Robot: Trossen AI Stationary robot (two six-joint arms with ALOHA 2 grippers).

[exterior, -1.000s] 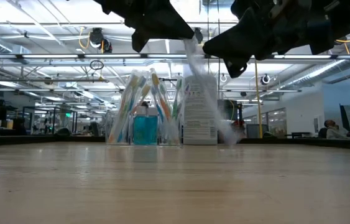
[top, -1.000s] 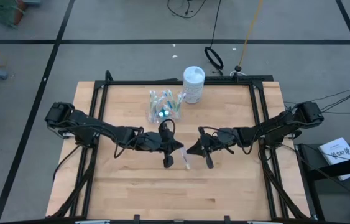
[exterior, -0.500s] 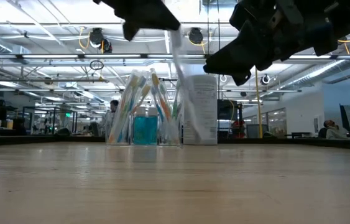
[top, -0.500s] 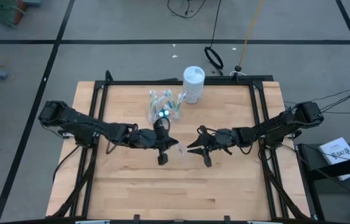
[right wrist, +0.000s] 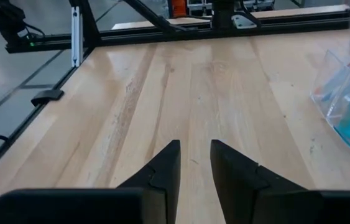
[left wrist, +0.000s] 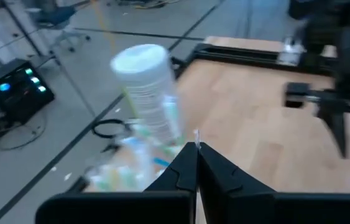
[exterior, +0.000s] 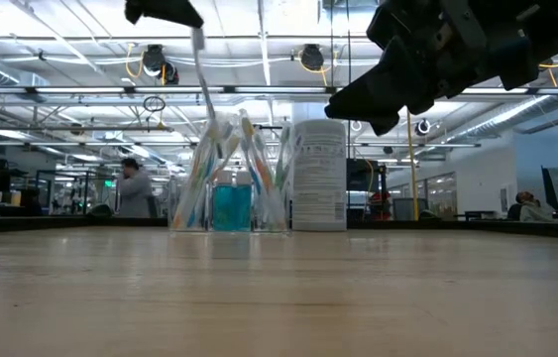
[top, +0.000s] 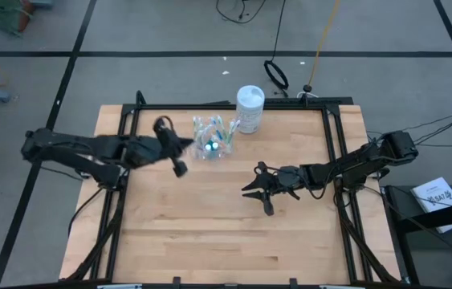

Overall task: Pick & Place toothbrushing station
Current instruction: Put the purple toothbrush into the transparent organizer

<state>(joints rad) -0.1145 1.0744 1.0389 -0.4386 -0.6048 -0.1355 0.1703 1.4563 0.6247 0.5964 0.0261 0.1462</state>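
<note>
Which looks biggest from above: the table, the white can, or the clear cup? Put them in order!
1. Table, by far the biggest.
2. Clear cup with its brushes, which spreads wider than the can.
3. White can, though it is close to the cup; seen from above, its height is hidden.

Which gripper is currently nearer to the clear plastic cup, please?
The left gripper is nearer, just beside the clear plastic cup on its left; the right gripper hangs over mid-table, farther off.
</note>
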